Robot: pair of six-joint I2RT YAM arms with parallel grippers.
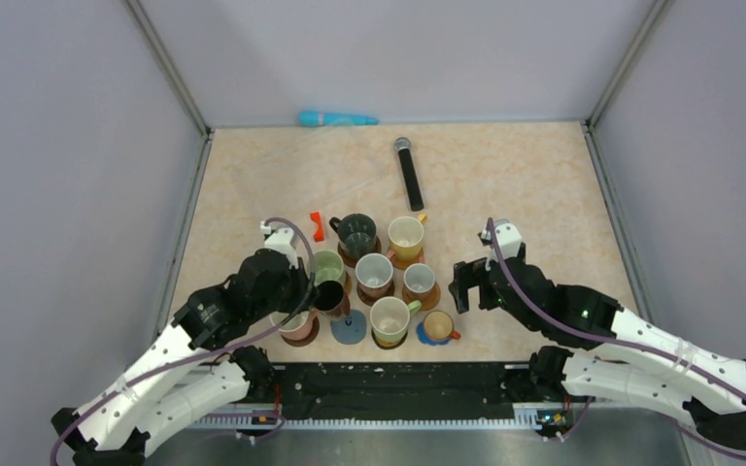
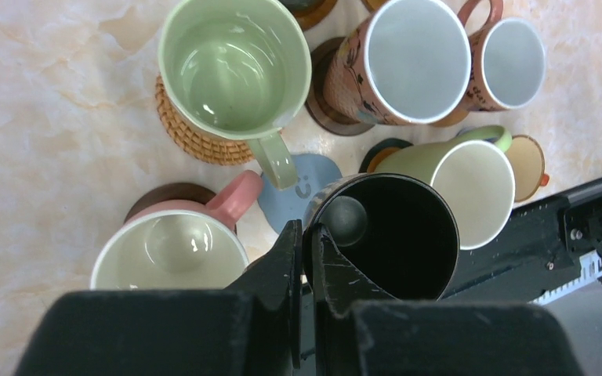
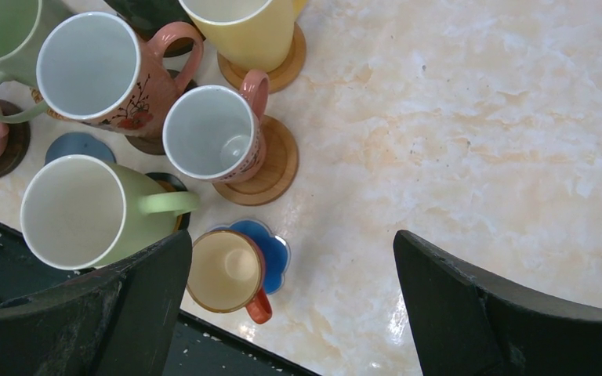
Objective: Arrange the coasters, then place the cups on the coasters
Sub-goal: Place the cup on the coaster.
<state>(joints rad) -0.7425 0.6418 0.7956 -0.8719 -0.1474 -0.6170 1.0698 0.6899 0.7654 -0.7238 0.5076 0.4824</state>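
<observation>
Left end effector (image 2: 307,235) clamps the glossy black cup (image 2: 415,243) by its rim (right end effector (image 3: 291,254) gapes).

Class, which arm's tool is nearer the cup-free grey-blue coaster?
Left. The left tool, shut on the black cup, hangs just beside the grey-blue coaster; the right tool, open, is well off to its right.

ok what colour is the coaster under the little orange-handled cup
Bright blue, scalloped edge. The coaster shows best in the right wrist view.
</observation>
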